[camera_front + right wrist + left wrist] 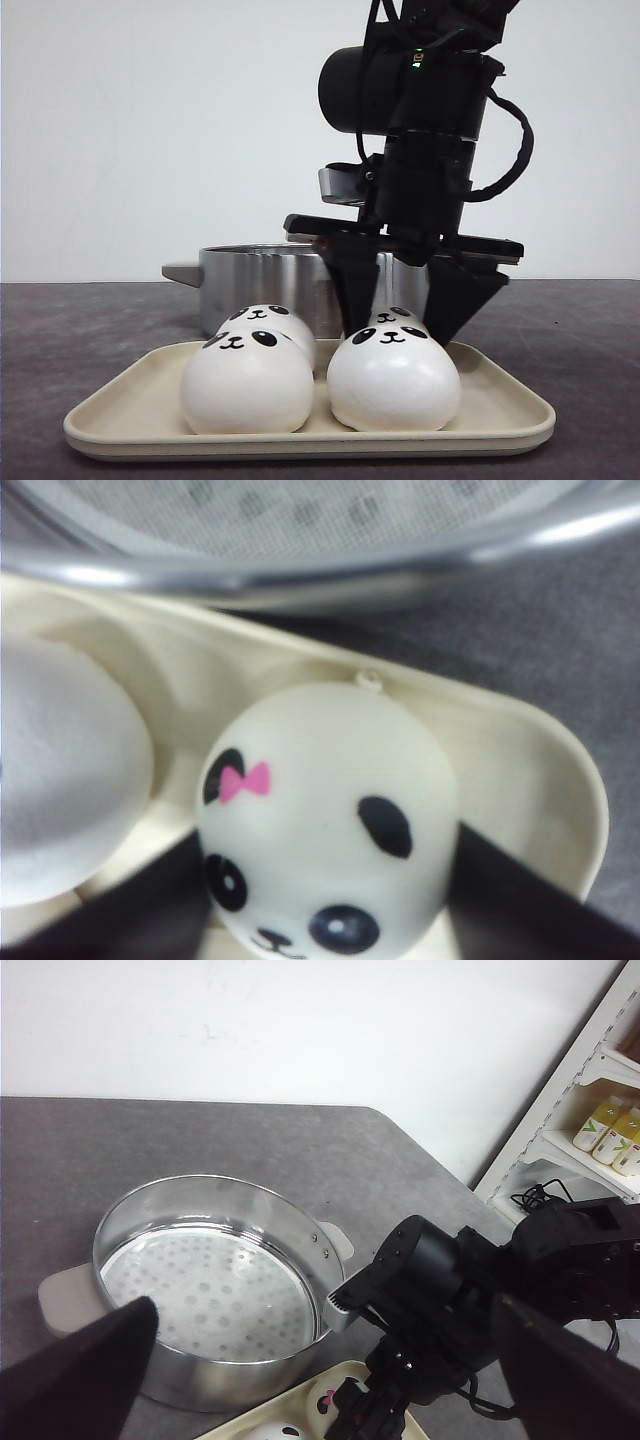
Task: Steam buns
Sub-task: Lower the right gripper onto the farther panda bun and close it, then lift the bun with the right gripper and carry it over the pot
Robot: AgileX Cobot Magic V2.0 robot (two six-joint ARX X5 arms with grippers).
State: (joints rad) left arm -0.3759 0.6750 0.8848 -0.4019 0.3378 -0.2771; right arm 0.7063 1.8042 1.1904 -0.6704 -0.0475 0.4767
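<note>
We are looking at what seems a lab or test room dressed with kitchen props, not a home kitchen. A dark grey desk (80, 320) stands against a bare white wall (150, 120), and black robot arms (450, 1290) work over it. Beside the desk stands a white shelf unit (590, 1090) with a few small bottles (615, 1125), and a tangle of black cable (535, 1198) lies near its base.

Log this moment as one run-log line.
right claw: open, straddling rear right bun on tray | left claw: open, held up and back from steamer pot | pot: no buns seen | buns on tray
</note>
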